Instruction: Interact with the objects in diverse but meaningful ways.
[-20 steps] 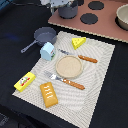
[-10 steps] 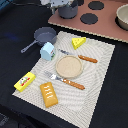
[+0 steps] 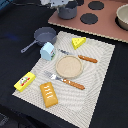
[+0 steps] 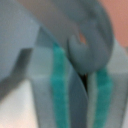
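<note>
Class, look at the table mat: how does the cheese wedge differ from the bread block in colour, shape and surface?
The cheese wedge is bright yellow; the bread block is orange-brown. The cheese is a triangular wedge; the bread is a rectangular slab. The cheese has holes; the bread has scored lines. Both lie on the striped mat, on opposite sides of the round plate.

A dark desk (image 3: 15, 30) fills the exterior view, carrying a pale woven placemat (image 3: 100, 75) — and, at the far edge, a pinkish toy stovetop (image 3: 107, 22) with black round burners.
</note>
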